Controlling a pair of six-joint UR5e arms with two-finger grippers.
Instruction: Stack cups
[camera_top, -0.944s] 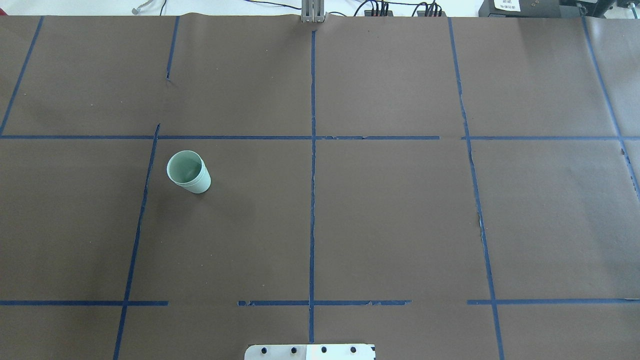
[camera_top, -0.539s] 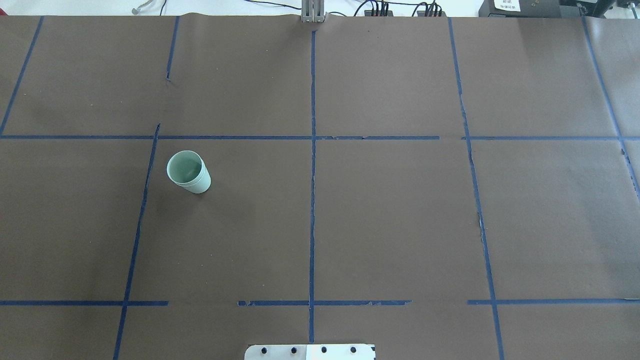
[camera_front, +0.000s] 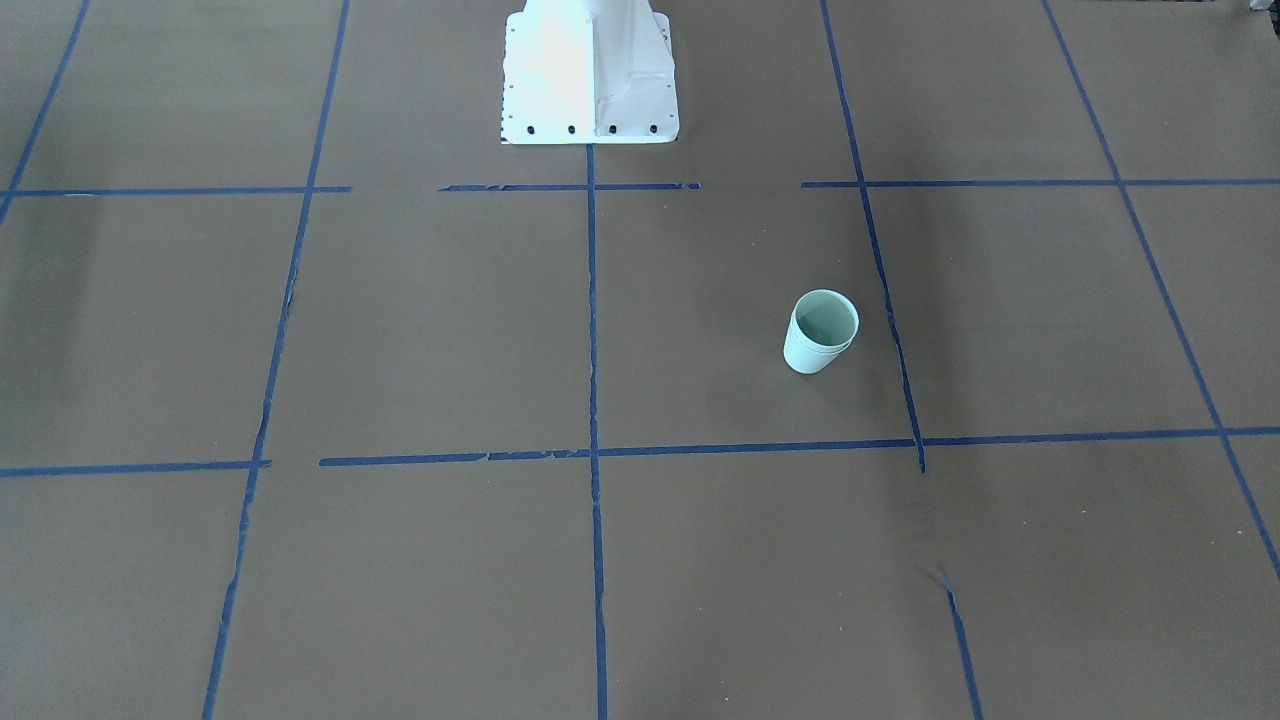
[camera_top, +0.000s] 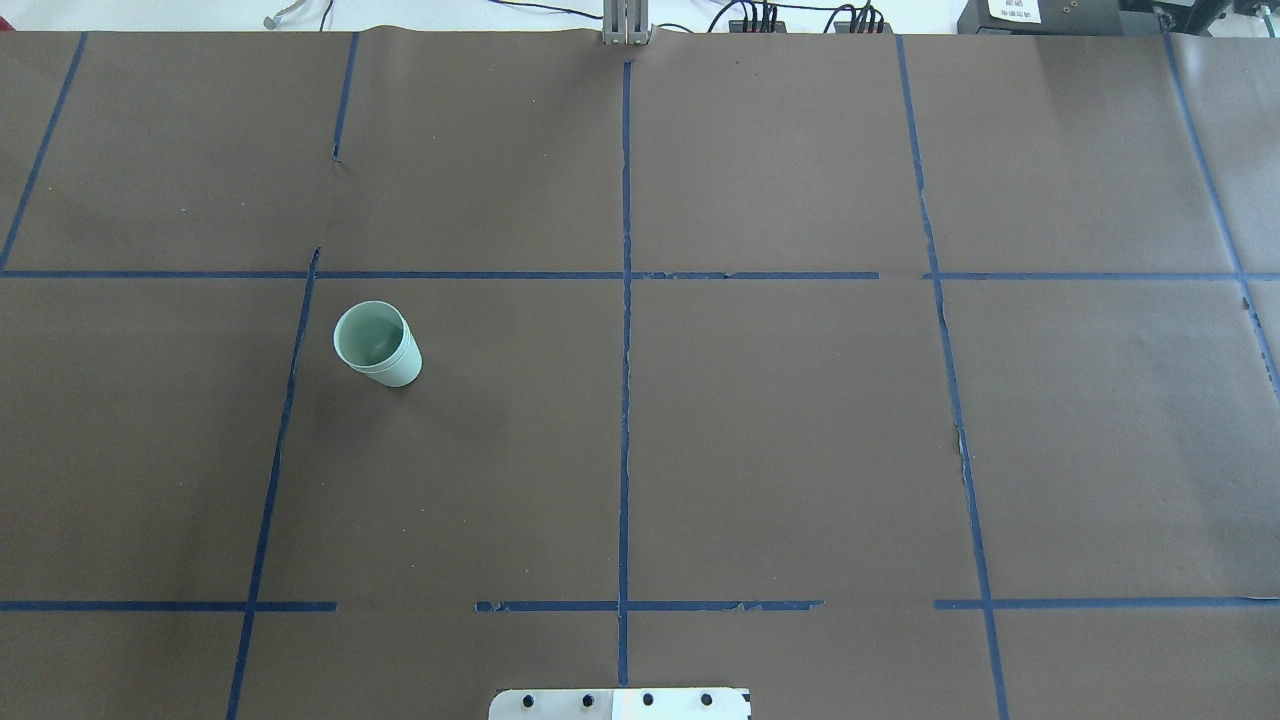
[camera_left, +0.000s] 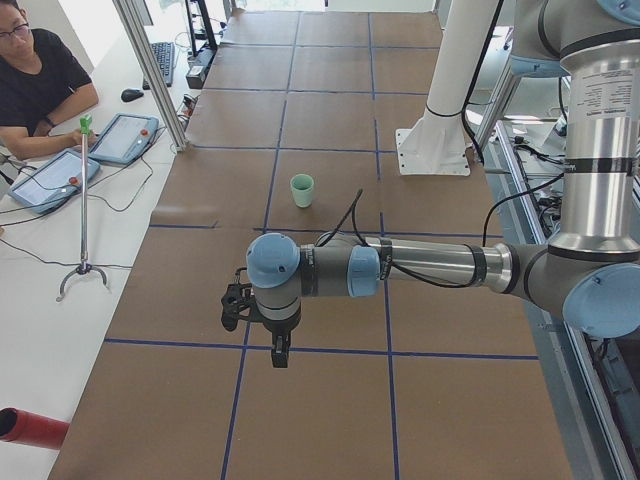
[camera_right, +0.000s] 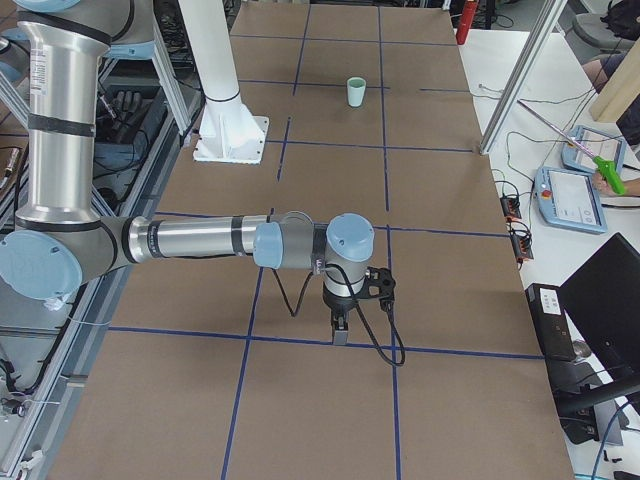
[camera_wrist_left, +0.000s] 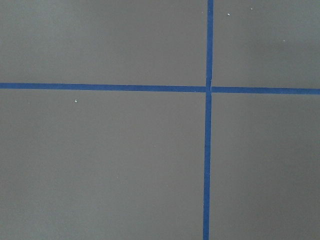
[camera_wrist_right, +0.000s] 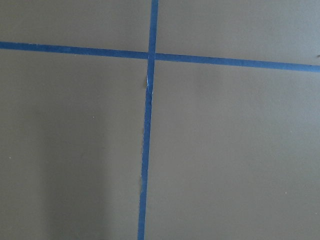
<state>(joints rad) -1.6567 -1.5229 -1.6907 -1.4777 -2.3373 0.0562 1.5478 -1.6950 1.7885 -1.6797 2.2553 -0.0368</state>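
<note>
A pale mint-green cup (camera_top: 376, 344) stands upright on the brown table, left of centre; it also shows in the front view (camera_front: 821, 331). It has two rim lines close together, as of one cup nested in the other; no separate second cup is in view. It shows small in the left view (camera_left: 302, 190) and the right view (camera_right: 355, 91). My left gripper (camera_left: 281, 350) hangs over the table's left end, far from the cup. My right gripper (camera_right: 340, 328) hangs over the right end. I cannot tell whether either is open or shut. The wrist views show only table and tape.
Blue tape lines divide the brown table (camera_top: 800, 450) into squares. The robot's white base plate (camera_top: 620, 704) sits at the near edge. An operator (camera_left: 30, 70) sits beside the table with tablets (camera_left: 125, 138), and a thin stand (camera_left: 84, 200) is near the edge.
</note>
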